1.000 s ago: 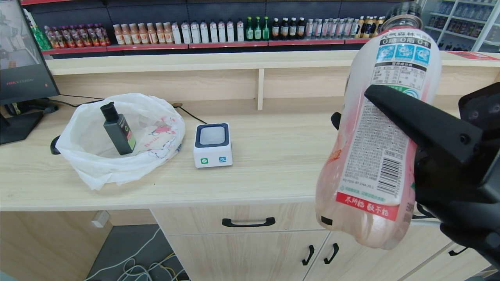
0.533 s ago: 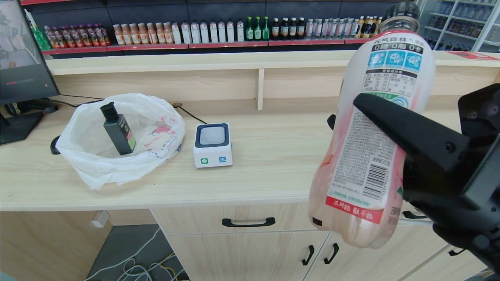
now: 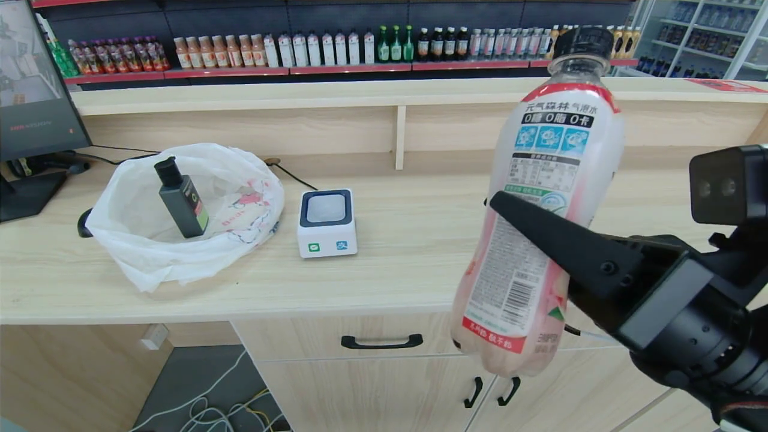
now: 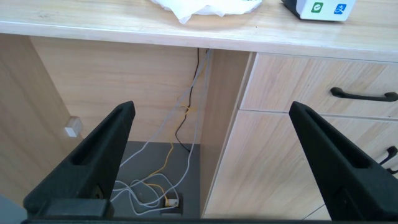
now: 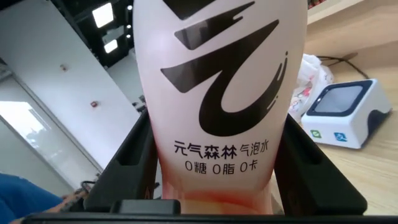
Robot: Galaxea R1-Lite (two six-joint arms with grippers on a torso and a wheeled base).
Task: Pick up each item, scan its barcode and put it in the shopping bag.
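Head view: drink bottle held up, right of the scanner

The right jaws are closed on the pink drink bottle, one finger across its label at mid height. The bottle is in the air, cap up and a little tilted, with its barcode turned to the camera. It seems to hang before the front edge of the surface rather than over it, but this is hard to judge. A wide stretch of wood lies between the bottle and the scanner. Behind it, a raised back ledge closes the far side. A monitor stands at the left end.

The left jaws are wide open and hold nothing. They are low, just before the front edge, and face the cabinet.

The shopping bag sits open, just beside the scanner on its left. A dark bottle with a black cap stands upright inside it.
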